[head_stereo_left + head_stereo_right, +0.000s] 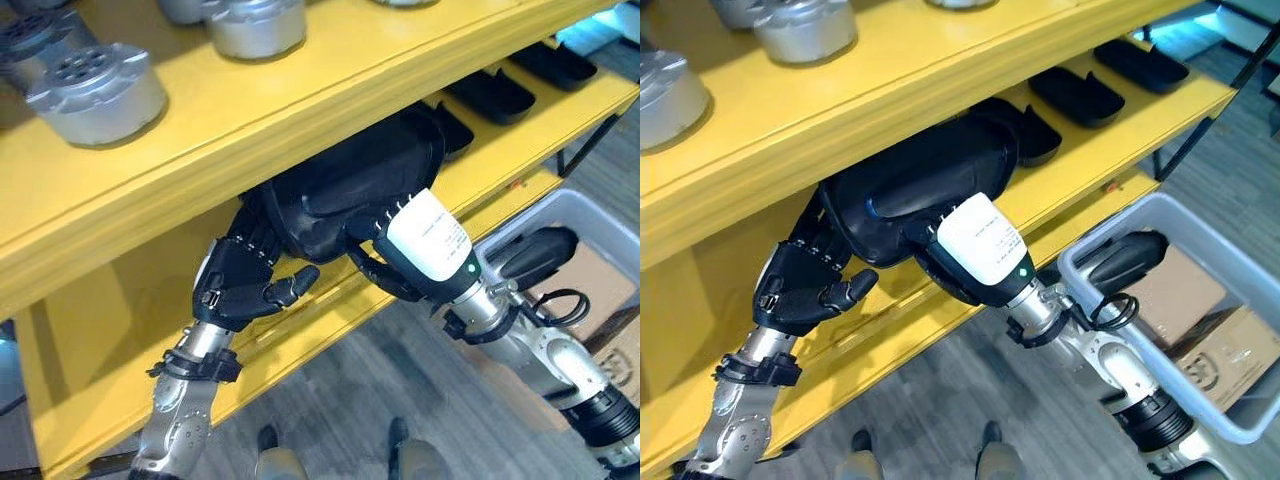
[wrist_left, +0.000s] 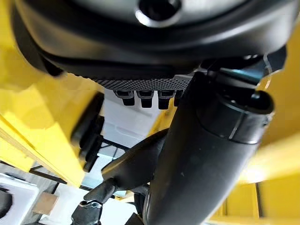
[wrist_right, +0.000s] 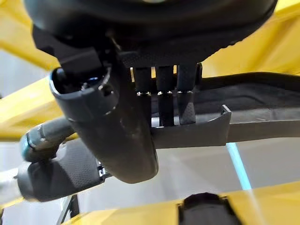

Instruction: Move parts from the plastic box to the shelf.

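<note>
Both hands carry the black part (image 1: 350, 190) between them at the yellow shelf's (image 1: 300, 110) middle tier: left hand (image 1: 240, 285) open under its near end, right hand (image 1: 960, 265) clamped on its underside. Looks a stiff, smooth, bulky shell; I'd hold the edges. Plastic box (image 1: 1240, 250) sits beyond my right arm, grey floor below.

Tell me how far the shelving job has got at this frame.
Done: black parts already lie along the lower shelf, and metal parts stand on the top one. In hand: the left hand and the right hand together hold a large black part at the lower shelf's edge, not yet released. Left: one more dark part shows in the grey plastic box.
</note>
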### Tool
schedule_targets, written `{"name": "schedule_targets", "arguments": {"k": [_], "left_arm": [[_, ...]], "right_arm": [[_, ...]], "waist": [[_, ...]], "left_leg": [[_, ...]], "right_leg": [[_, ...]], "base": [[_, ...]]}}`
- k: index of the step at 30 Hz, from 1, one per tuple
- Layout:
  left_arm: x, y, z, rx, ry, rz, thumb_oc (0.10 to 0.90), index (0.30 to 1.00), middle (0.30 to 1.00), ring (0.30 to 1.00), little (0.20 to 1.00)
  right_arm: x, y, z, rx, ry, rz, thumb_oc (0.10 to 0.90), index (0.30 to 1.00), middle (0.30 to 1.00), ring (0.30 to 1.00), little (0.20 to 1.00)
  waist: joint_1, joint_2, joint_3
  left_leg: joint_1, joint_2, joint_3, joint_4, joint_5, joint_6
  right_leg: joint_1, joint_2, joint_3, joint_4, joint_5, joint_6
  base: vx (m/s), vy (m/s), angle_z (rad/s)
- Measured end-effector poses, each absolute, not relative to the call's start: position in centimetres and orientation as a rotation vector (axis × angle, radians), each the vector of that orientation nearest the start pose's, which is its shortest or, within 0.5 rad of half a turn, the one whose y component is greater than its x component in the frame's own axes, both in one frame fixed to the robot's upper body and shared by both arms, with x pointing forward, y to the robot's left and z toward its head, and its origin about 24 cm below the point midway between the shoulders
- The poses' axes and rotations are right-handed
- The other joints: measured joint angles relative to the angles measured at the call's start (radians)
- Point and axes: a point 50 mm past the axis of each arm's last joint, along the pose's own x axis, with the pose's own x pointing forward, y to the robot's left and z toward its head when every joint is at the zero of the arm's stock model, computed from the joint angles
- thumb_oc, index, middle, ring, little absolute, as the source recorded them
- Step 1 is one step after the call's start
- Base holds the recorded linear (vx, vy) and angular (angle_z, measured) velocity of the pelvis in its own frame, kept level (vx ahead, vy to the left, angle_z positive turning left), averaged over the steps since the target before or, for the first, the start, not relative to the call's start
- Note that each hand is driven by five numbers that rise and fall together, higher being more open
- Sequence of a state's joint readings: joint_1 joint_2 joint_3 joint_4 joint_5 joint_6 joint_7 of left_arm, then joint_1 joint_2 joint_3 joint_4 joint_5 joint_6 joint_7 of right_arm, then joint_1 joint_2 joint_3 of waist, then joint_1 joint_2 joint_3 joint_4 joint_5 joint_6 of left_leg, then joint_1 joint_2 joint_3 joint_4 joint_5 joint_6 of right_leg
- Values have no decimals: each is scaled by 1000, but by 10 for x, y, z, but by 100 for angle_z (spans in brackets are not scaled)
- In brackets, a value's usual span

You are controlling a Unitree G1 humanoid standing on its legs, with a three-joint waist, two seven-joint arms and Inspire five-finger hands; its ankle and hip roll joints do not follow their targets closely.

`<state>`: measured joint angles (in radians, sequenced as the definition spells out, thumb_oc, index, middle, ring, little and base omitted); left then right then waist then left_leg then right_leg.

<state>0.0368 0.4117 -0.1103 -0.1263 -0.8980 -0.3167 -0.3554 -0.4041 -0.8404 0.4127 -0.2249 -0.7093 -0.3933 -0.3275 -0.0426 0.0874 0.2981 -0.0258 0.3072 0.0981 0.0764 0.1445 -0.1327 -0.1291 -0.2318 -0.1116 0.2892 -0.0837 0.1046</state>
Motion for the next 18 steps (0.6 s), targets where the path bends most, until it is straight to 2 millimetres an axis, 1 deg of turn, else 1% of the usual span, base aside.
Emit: {"name": "schedule_targets", "arguments": {"k": [1,2,3,4,5,7,8,9,10,11,12,14,15,16,18], "left_arm": [[236,188,101,-477,-407,-397,900,1000,1000,1000,1000],[237,188,101,-482,-409,-386,900,1000,1000,1000,1000],[237,190,101,-482,-409,-376,900,1000,1000,1000,1000],[236,193,99,-482,-400,-349,900,1000,1000,1000,1000],[234,196,97,-480,-395,-333,900,1000,1000,1000,1000],[230,204,95,-462,-387,-301,900,1000,1000,1000,1000],[228,210,95,-448,-380,-282,900,1000,1000,1000,1000],[227,211,94,-460,-379,-279,900,1000,1000,1000,1000],[226,211,92,-474,-372,-277,900,1000,1000,1000,1000],[225,210,91,-477,-362,-279,900,1000,1000,1000,1000],[223,208,87,-482,-341,-286,900,1000,1000,1000,1000],[222,206,83,-490,-304,-297,900,1000,1000,1000,1000],[223,204,81,-494,-277,-322,900,1000,1000,1000,1000],[224,201,80,-496,-267,-345,900,1000,1000,1000,1000],[225,198,80,-500,-258,-367,900,1000,1000,1000,1000]], "right_arm": [[254,-132,183,-1342,-1120,363,400,300,300,300,300],[253,-131,181,-1355,-1115,385,400,300,300,300,300],[253,-131,179,-1366,-1110,412,400,300,300,300,300],[253,-128,172,-1380,-1100,473,400,300,300,300,300],[253,-125,168,-1382,-1091,508,400,300,300,300,300],[250,-119,161,-1379,-1089,569,400,300,300,300,300],[247,-114,160,-1369,-1108,614,400,300,300,300,300],[247,-113,160,-1365,-1112,621,400,300,300,300,300],[247,-112,159,-1367,-1107,630,400,300,300,300,300],[247,-112,159,-1373,-1100,638,400,300,300,300,300],[247,-113,159,-1380,-1089,642,400,300,300,300,300],[246,-114,154,-1383,-1056,652,400,300,300,300,300],[246,-115,150,-1390,-1028,658,400,300,300,300,300],[245,-117,147,-1390,-1007,653,400,300,300,300,300],[246,-118,145,-1396,-981,642,400,300,300,300,300]], "waist": [[-5,4,1],[-2,4,1],[12,1,3],[55,-5,6],[72,-6,6],[84,-9,6],[103,-18,7],[106,-21,6],[106,-21,6],[105,-21,6],[106,-29,4],[104,-53,-7],[103,-77,-22],[99,-91,-30],[107,-116,-44]], "left_leg": [[0,-66,18,-40,-54,-7],[1,-91,28,-65,-62,-6],[1,-118,28,-81,-64,-8],[3,-152,29,-79,-67,-3],[9,-153,30,-75,-70,3],[17,-160,22,-68,-73,8],[26,-156,15,-65,-78,11],[25,-153,10,-62,-77,8],[30,-145,2,-63,-77,7],[31,-136,0,-63,-77,7],[28,-122,-4,-67,-73,4],[25,-118,-11,-83,-68,7],[7,-117,-34,-85,-61,3],[-10,-117,-55,-86,-55,1],[-40,-119,-93,-92,-32,-4]], "right_leg": [[-20,-67,8,9,11,25],[-28,-95,6,9,14,19],[-30,-118,11,1,27,24],[-22,-142,18,-26,60,24],[-6,-148,18,-42,66,27],[26,-149,15,-62,72,33],[69,-145,3,-110,75,78],[80,-139,1,-126,76,89],[103,-133,-11,-150,87,109],[120,-123,-20,-176,100,108],[144,-105,-32,-214,119,115],[178,-92,-47,-281,152,118],[200,-82,-60,-323,168,119],[211,-73,-64,-343,171,115],[207,-63,-75,-353,177,107]], "base": [[-43,488,45],[-23,482,52],[-4,447,22],[5,457,9],[-1,422,2],[13,274,17],[53,204,21],[55,192,17],[15,57,15],[23,51,11],[26,55,8],[6,21,14],[-23,1,39],[-26,-1,59],[-17,2,56]]}}
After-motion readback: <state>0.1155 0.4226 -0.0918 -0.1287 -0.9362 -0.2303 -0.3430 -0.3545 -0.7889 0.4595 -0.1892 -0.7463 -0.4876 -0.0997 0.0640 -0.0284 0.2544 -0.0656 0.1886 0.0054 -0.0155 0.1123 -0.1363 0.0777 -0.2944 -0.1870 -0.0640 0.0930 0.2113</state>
